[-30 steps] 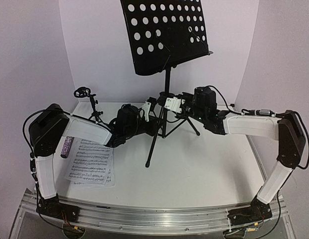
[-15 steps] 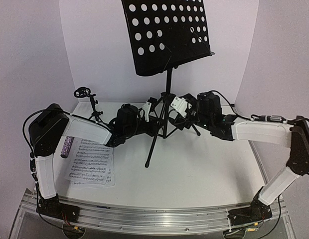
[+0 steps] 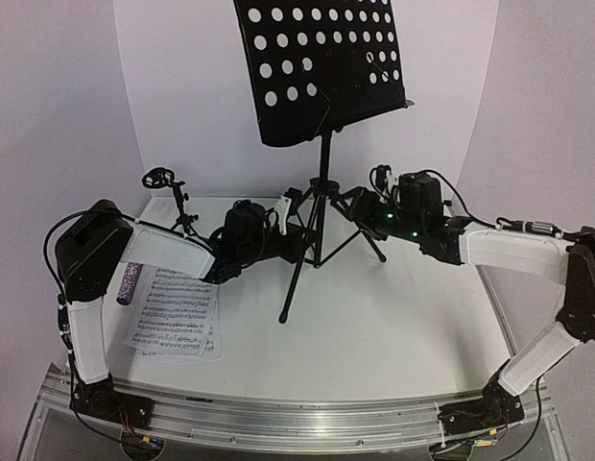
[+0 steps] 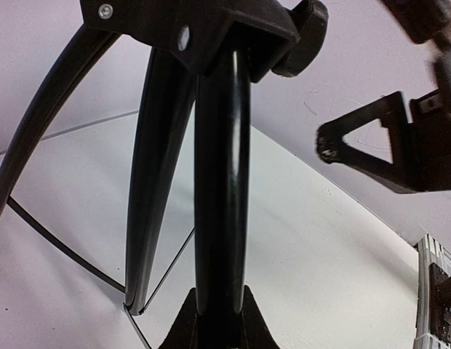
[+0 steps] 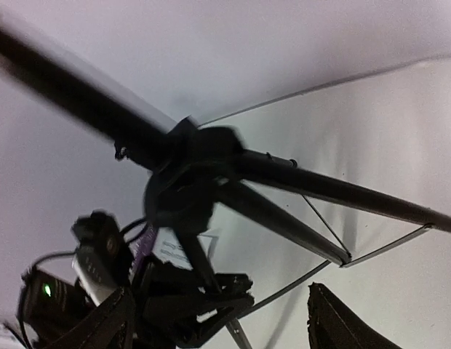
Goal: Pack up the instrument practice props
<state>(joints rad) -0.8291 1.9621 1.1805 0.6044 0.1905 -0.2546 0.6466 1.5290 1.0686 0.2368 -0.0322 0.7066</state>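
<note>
**Black music stand upright, left claw on one of its legs**

We see the music stand [image 3: 317, 67] standing on its tripod toward the back of the white table [image 3: 374, 327], its perforated desk high above both arms and tilted.

The left gripper [image 4: 220, 323] reaches in from the left, on the stand's front leg. In the left wrist view its fingers [image 4: 180, 329] sit tight against either side of the leg with no gap that we can make out, so we read it as closed on the stand.

The right gripper [image 5: 220, 305] comes in from the right, just beside the tripod hub [image 5: 185, 174]. Its fingers [image 5: 342, 327] are spread wide at the bottom corners of the right wrist view and nothing lies between them. The hub and legs sit ahead of it, apart from the fingers, and that view is blurred.

Over on the left side of the table the white sheet-music pages [image 3: 175, 315] lie flat near the front edge. The glittery purple microphone [image 3: 128, 283] lies just beside their left edge, partly hidden under the left arm's elbow. The small black mic stand [image 3: 175, 204] stands upright behind the pages, near the back wall, well apart from the music stand.
</note>
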